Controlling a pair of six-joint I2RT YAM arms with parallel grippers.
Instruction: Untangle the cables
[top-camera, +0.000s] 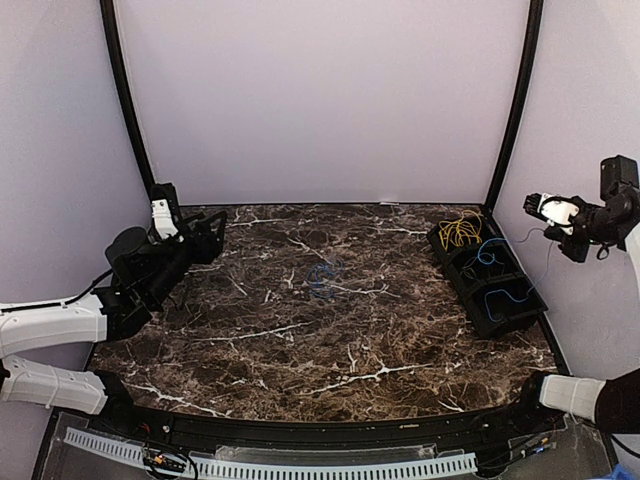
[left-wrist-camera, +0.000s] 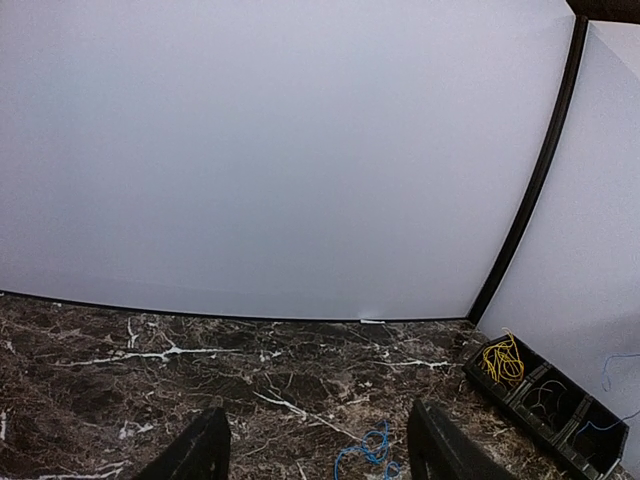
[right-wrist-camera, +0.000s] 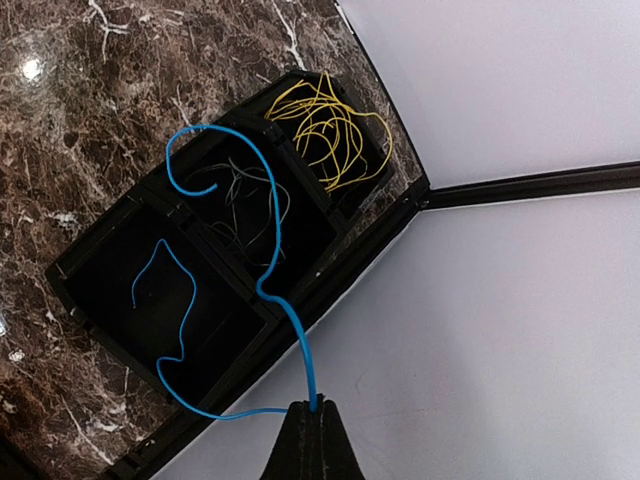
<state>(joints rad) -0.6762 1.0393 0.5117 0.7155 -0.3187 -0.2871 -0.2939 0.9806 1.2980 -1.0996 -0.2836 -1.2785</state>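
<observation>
Right jaws pinch a blue cable (right-wrist-camera: 262, 288) above the tray (right-wrist-camera: 105, 260); left jaws gape empty.

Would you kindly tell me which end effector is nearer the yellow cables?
Right. The right end effector hangs beside the yellow cables; the left end effector is across the table.

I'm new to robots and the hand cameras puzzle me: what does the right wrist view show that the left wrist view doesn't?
Only the right wrist view: the right gripper shut on a blue cable hanging over the black tray. Only the left wrist view: the open left gripper and a blue bundle lying on the table. Both: the marble table and that tray, yellow cables in its end compartment.
</observation>
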